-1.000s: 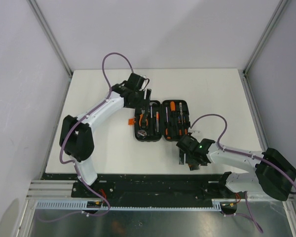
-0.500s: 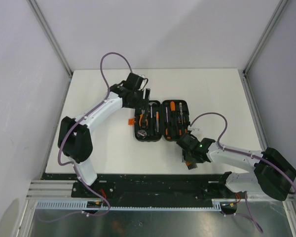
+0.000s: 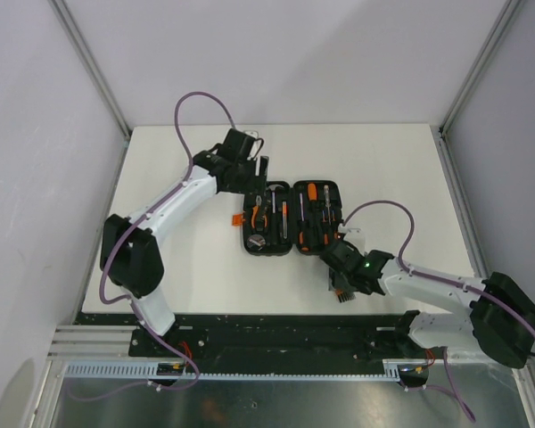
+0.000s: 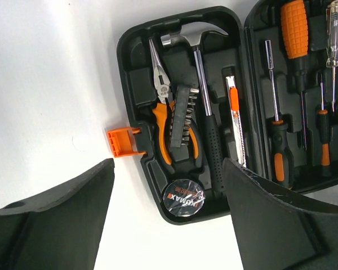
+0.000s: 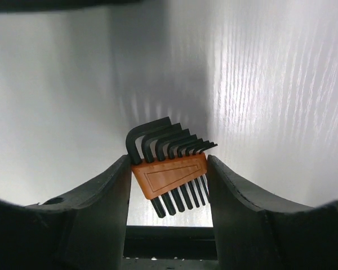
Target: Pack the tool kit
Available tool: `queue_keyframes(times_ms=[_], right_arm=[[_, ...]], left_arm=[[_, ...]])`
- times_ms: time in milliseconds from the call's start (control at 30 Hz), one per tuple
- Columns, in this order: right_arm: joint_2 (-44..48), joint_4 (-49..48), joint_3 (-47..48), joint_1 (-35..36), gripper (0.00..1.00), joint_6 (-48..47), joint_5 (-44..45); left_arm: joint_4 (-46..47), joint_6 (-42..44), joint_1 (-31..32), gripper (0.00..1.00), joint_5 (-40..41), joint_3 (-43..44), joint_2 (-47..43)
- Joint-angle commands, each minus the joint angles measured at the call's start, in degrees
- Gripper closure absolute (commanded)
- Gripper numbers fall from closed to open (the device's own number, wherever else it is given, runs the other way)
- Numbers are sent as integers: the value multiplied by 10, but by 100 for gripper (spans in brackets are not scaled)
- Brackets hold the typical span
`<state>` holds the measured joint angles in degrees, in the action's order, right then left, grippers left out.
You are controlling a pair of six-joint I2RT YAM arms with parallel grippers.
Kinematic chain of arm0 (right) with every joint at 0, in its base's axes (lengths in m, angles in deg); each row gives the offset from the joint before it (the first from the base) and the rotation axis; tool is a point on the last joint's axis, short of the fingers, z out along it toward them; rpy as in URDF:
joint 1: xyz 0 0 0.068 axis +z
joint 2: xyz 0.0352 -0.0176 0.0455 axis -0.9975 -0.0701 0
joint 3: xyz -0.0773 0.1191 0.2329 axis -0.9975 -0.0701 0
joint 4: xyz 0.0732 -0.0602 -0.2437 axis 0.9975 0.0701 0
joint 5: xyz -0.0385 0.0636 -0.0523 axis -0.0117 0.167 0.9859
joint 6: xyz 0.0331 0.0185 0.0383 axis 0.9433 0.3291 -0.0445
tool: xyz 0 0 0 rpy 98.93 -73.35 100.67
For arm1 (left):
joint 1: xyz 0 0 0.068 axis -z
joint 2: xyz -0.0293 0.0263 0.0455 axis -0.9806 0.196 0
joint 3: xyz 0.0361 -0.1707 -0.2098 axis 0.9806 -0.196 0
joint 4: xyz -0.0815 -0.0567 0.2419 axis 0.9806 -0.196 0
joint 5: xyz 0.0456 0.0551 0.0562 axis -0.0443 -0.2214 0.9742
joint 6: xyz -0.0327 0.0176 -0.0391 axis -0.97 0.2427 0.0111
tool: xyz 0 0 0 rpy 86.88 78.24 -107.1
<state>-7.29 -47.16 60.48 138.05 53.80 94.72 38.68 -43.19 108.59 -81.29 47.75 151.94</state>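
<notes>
- Centrally on the white table (image 3: 178,267) lies the black rounded-rectangular hinged plastic case (image 3: 290,218) of the tool kit. It is open flat, with both halves face up and the hinge running from the far edge toward the near edge.
- Its small orange latch (image 4: 124,142) sticks out from the left side onto bare tabletop.
- The left half holds a steel hammer with a black grip (image 4: 203,107), orange-handled pliers (image 4: 160,107), a black bit holder (image 4: 183,115), a slim orange-and-silver knife (image 4: 235,121) and a black tape roll (image 4: 183,197) at its near end.
- The right half holds a row of orange-and-black screwdrivers (image 4: 296,34), each in its own slot.
- The left gripper (image 4: 168,163) hangs above the case's far left corner. Its jaws are spread wide with nothing between them, and the latch shows in the gap.
- The right gripper (image 5: 169,169) is close to the table's near edge, just beside the case's near right corner.
- Its jaws are clenched on a set of black hex keys in an orange plastic holder (image 5: 172,171). The set is held tilted, with the bent ends pointing away from the wrist, and it is outside the case.
- Purple cables (image 3: 201,100) loop above both arms.
</notes>
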Motion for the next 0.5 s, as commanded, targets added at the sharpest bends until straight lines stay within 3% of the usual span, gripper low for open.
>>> queue_keyframes(times_ms=[0,367,467], right_arm=[[30,-14,68,-10,68,-48,34],[-72,-116,207,-79,67,-171,-45],[-96,-80,225,-98,59,-143,-40]], left_arm=[[11,2,-11,18,15,6,-40],[11,-12,-42,18,24,-19,-67],[12,-12,-47,17,26,-26,-76]])
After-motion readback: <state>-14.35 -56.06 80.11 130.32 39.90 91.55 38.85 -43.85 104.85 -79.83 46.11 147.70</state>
